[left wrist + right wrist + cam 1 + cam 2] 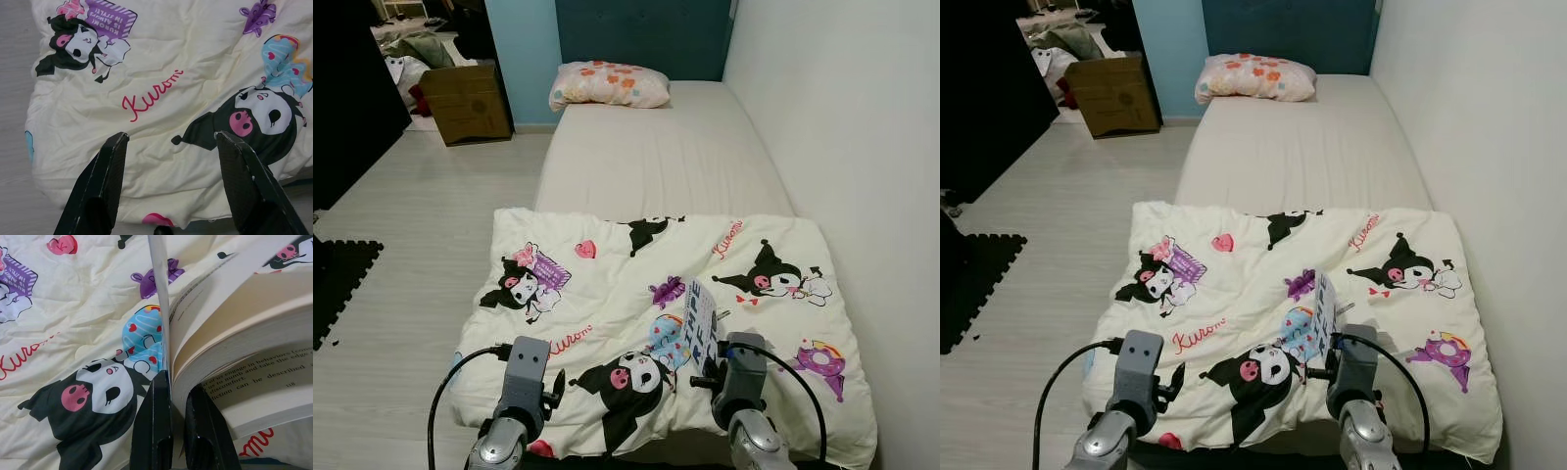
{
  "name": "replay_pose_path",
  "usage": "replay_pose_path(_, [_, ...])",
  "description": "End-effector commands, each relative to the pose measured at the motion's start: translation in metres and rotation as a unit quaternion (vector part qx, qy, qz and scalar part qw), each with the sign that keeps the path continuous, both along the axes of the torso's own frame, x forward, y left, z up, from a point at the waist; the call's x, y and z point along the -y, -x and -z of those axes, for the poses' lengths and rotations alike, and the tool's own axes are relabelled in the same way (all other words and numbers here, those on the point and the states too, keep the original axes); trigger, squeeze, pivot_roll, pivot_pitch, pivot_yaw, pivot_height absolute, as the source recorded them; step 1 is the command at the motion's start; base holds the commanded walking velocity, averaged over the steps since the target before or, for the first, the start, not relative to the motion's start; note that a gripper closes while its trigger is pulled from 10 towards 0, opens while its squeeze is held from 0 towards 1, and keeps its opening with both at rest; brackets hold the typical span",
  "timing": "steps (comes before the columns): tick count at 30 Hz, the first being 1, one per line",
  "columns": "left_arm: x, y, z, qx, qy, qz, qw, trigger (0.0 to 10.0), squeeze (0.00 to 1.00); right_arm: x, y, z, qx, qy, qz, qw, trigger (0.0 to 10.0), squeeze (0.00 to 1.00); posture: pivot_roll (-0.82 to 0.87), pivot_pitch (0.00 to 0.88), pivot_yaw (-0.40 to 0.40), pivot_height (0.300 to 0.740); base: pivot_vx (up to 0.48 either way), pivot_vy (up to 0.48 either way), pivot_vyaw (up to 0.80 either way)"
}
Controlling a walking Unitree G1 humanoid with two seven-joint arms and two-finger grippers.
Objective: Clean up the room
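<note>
Right tool: your right tool (177, 406) pinches a book (254, 347) by its front cover and first pages; the right wrist view gives you printed text on cream pages fanning open, which the head views do not resolve
Book: a thick paperback, held upright above the blanket near the foot of the bed; in the left eye view you see its pale cover with dark lettering (700, 315) rising just above the right wrist
Left tool: your left tool (168, 183) has its two black fingers spread wide with nothing between them, hovering over the blanket's near left part
Blanket: a soft, wrinkled cream blanket (607, 284) printed with black-and-pink cartoon figures, hearts and red script, spread across the lower half of the bed and drooping over its edge
Bed: bare off-white mattress (656, 157) against the white wall, with a floral pillow (610, 84) at the head
Floor: pale wood planks, a cardboard box (466, 101) by the blue wall, dark foam mat (337, 279) at your left
</note>
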State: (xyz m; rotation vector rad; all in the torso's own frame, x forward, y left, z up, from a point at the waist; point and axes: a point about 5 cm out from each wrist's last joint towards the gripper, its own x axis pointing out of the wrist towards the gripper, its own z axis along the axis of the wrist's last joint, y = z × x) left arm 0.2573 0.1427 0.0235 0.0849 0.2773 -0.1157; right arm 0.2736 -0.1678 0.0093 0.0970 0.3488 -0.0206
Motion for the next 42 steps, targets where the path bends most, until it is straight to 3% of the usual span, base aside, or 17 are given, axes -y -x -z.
replay_pose_path(1, [-0.0005,0.0041,0.0051,-0.008,0.000,-0.001,1.000,10.0,0.00,-0.0024,-0.0024,-0.0043,0.018,0.002,-0.004,1.000,10.0,0.00,0.02,0.106,0.016,0.740,0.000,0.000,0.00])
replay_pose_path(34, [0.0015,0.0036,0.0034,0.001,0.009,0.008,1.000,10.0,0.00,-0.0029,-0.0047,-0.0053,0.025,-0.003,-0.008,1.000,10.0,0.00,0.01,0.087,0.012,0.740,0.000,0.000,0.00])
replay_pose_path(42, [0.0048,0.0028,0.0016,0.007,0.006,0.016,1.000,10.0,0.00,-0.0017,-0.0051,-0.0056,0.026,-0.002,-0.009,1.000,10.0,0.00,0.01,0.093,0.008,0.740,0.000,-0.360,0.00])
